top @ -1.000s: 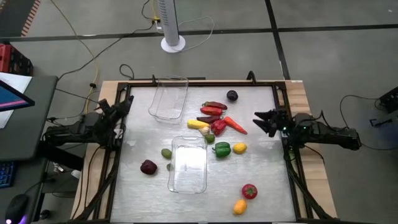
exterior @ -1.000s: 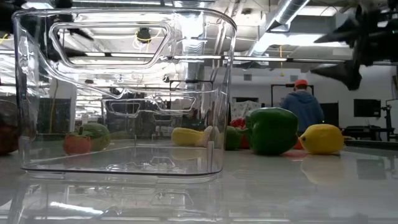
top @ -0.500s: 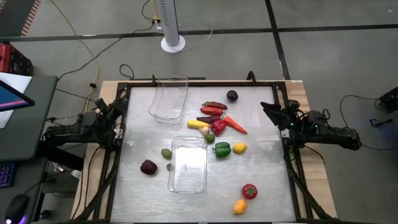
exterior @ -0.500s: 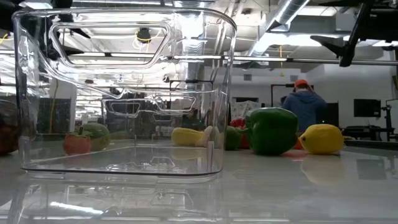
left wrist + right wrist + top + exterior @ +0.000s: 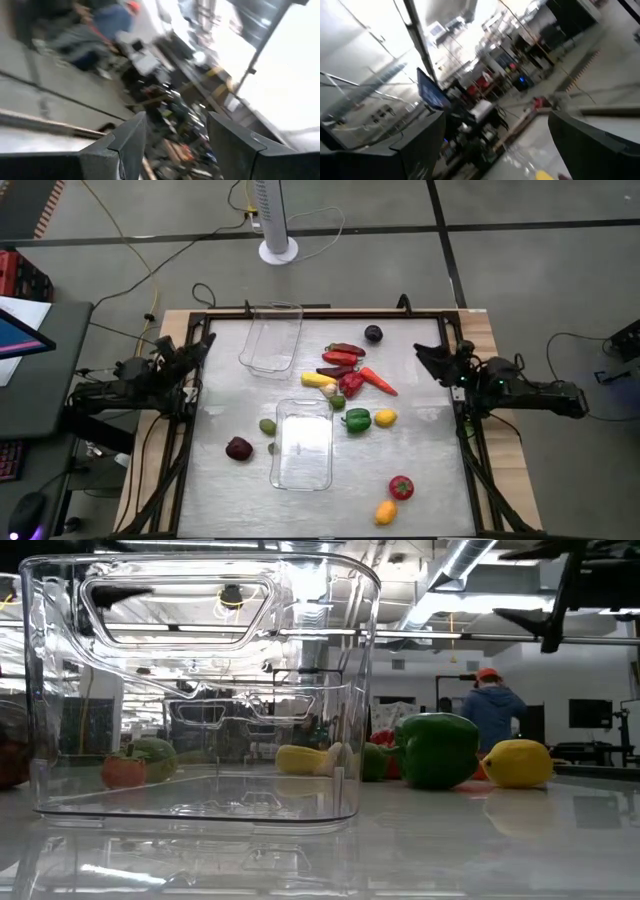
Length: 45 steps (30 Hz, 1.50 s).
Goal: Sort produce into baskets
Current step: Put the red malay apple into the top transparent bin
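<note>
The produce lies mid-table: red peppers, an orange carrot, a yellow piece, a green pepper, a lemon, a lime, dark plums, a tomato and a yellow-orange fruit. One clear basket stands at the far side, another nearer the front. Both look empty. My left gripper is open at the table's left edge. My right gripper is open at the right edge, raised above the table. Both wrist views look out into the room.
The near basket fills the low view's left side, with the green pepper and lemon beside it. A dark frame runs round the table. A person stands in the room beyond the table. A fan base stands beyond the far edge.
My right gripper has risen, tipping its fingers upward; it stays open. No produce or basket has moved.
</note>
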Each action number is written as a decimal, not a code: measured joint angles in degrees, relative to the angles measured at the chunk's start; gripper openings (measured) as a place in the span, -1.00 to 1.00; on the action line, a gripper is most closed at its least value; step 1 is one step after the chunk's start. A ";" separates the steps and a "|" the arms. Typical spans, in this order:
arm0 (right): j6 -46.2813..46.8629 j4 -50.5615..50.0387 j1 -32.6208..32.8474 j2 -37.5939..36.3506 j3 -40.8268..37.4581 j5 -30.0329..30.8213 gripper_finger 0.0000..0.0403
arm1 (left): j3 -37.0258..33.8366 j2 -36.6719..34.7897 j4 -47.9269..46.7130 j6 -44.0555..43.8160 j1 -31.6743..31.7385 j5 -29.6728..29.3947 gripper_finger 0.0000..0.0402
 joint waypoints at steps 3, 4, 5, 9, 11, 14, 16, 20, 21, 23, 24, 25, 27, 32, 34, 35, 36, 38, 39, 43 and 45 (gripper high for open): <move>2.44 2.89 -0.76 4.67 0.09 0.00 0.88 | 1.08 2.87 4.42 3.56 0.00 3.07 -0.04; 3.17 3.87 -1.07 6.32 0.40 -0.01 0.88 | 1.85 4.01 4.58 4.26 0.00 3.05 -0.04; 3.53 4.98 -1.27 7.99 1.00 -0.13 0.88 | 2.74 5.44 4.53 4.77 0.00 3.02 -0.04; 1.78 7.54 -1.43 14.07 5.64 -3.93 0.88 | 6.67 12.03 4.38 7.55 0.00 4.27 -0.04; -0.57 7.67 -1.41 16.95 8.95 -5.48 0.88 | 8.94 15.50 4.42 8.64 0.00 5.56 -0.04; -5.39 7.53 -1.41 21.83 14.74 -6.21 0.88 | 12.48 20.55 4.36 10.26 0.00 7.26 -0.04; -9.07 7.21 -1.43 25.07 18.61 -6.22 0.88 | 15.09 23.43 4.10 11.06 0.00 8.01 -0.04; -11.35 7.38 -1.14 30.72 25.35 -6.23 0.88 | 21.03 27.10 3.51 13.17 0.00 11.02 -0.04; -10.92 7.31 -1.06 31.72 26.72 -6.23 0.88 | 22.65 27.58 2.80 13.66 0.00 11.87 -0.04; -9.81 7.43 -0.73 33.46 28.83 -6.25 0.88 | 26.20 28.69 -0.76 14.08 0.00 13.00 -0.04; -9.75 7.38 -0.46 34.12 29.63 -6.24 0.88 | 28.06 29.28 -2.96 14.09 0.00 13.29 -0.04; -9.92 7.36 -0.28 34.73 30.31 -6.22 0.88 | 29.82 29.88 -5.39 14.19 0.00 13.32 -0.04; -9.97 7.67 0.01 36.38 31.89 -4.26 0.88 | 33.27 31.20 -11.92 14.48 0.00 13.34 -0.04; -10.05 7.80 -0.68 40.13 35.37 -3.08 0.88 | 39.95 35.58 -23.05 13.98 0.00 13.41 -0.04; -10.06 7.75 -0.74 41.54 36.29 -4.20 0.88 | 42.17 37.37 -25.42 13.86 0.00 14.83 -0.04; -10.13 7.60 -0.88 42.32 36.81 -4.56 0.88 | 43.40 38.26 -26.69 13.80 0.00 16.32 -0.04; -10.33 6.80 -0.93 43.16 37.56 -5.40 0.88 | 44.56 39.24 -28.36 13.57 0.00 17.94 -0.04; -12.29 2.72 -0.84 44.87 39.63 -8.09 0.88 | 46.68 41.32 -32.92 12.74 0.00 20.85 -0.04; -13.76 -0.75 -0.83 45.75 41.10 -8.87 0.88 | 47.57 42.28 -35.39 11.98 0.00 22.56 -0.04; -17.63 -18.70 -0.48 49.69 48.36 -8.97 0.88 | 48.61 45.86 -45.96 6.99 0.00 30.36 -0.04; -20.21 -26.73 -0.49 51.59 51.96 -9.03 0.88 | 48.61 47.59 -51.28 3.83 -0.02 34.28 -0.04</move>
